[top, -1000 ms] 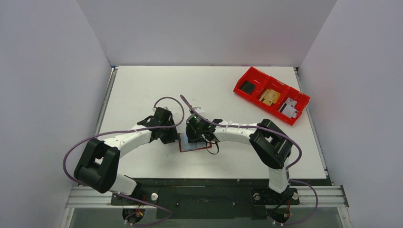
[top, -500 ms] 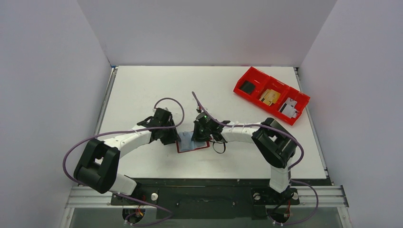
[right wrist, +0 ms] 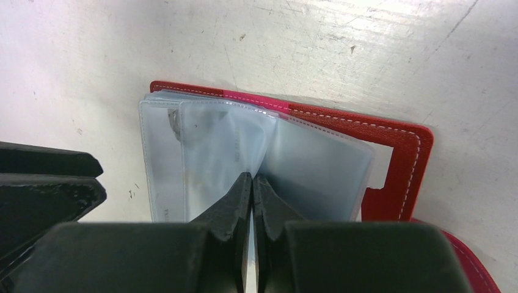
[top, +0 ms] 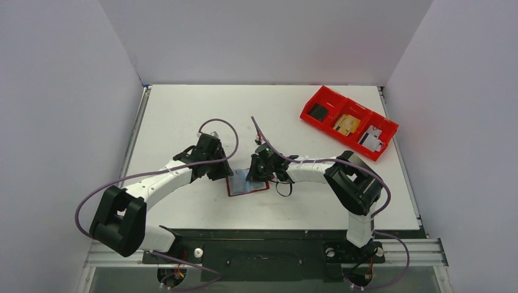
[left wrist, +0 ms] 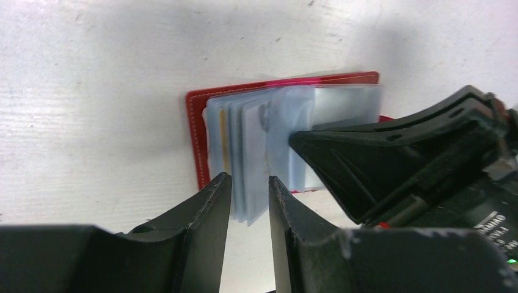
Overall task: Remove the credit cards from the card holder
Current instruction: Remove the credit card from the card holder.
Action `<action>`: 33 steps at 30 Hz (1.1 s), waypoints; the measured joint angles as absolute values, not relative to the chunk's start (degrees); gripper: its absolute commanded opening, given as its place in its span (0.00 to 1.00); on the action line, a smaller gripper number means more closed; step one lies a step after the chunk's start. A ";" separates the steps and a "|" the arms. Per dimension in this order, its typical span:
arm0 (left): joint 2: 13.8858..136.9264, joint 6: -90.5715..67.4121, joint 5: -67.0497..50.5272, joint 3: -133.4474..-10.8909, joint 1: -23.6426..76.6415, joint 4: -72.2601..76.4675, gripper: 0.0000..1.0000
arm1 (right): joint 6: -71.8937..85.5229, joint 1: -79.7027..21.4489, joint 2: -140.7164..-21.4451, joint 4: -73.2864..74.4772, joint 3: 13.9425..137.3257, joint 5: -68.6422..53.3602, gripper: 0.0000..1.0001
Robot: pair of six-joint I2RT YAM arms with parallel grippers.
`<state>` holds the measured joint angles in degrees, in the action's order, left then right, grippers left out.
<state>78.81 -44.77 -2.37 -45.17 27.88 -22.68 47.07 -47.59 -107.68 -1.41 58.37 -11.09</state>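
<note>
I have the right gripper [right wrist: 252,178] with its fingertips pressed flat together, nosed into the fold of the clear sleeves [right wrist: 317,165] of the card holder [right wrist: 404,146]. The holder lies open on the table [right wrist: 366,49], directly under and ahead of those tips. Whether a sleeve is nipped between them I cannot tell.

The credit cards [left wrist: 243,137] sit inside the sleeves (one shows a yellowish band), fanned just ahead of the left gripper [left wrist: 248,181]. Its jaws stand a narrow way apart, with the near corner of the stack below the two fingers [left wrist: 211,207]. I cannot tell if the pads bear on it. The right gripper lies across the stack just right of the left tips.

A red bin [top: 330,91] stands well beyond the right gripper, off to its right.
</note>
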 measured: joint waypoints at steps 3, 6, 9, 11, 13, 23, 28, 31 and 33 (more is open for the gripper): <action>78.76 -44.62 -2.42 -46.63 28.71 -22.72 0.25 | 47.24 -47.55 -107.68 -1.72 58.24 -11.25 0.00; 79.13 -44.60 -2.66 -47.11 29.43 -22.46 0.25 | 47.33 -47.37 -107.68 -2.04 58.06 -11.53 0.00; 81.21 -44.64 -3.38 -47.27 30.09 -21.85 0.25 | 47.46 -47.29 -107.68 -2.37 57.87 -11.84 0.00; 83.02 -44.69 -4.12 -47.27 30.35 -21.26 0.25 | 47.46 -47.27 -107.68 -2.61 57.76 -11.90 0.00; 84.75 -44.73 -4.91 -47.27 30.65 -20.49 0.25 | 47.48 -47.27 -107.68 -2.85 57.65 -11.94 0.00; 88.49 -44.91 -6.96 -47.27 31.40 -16.93 0.25 | 47.55 -47.18 -107.66 -3.11 57.52 -12.10 0.00; 89.36 -45.91 -6.94 -47.22 31.53 -15.70 0.15 | 47.66 -47.18 -107.61 -3.09 57.52 -12.12 0.00; 89.95 -46.39 -6.92 -47.18 31.62 -15.11 0.08 | 47.66 -47.18 -107.48 -2.90 57.52 -12.05 0.12; 90.06 -46.83 -6.66 -47.16 31.79 -15.05 0.05 | 47.70 -47.18 -107.22 -2.63 57.52 -12.05 0.19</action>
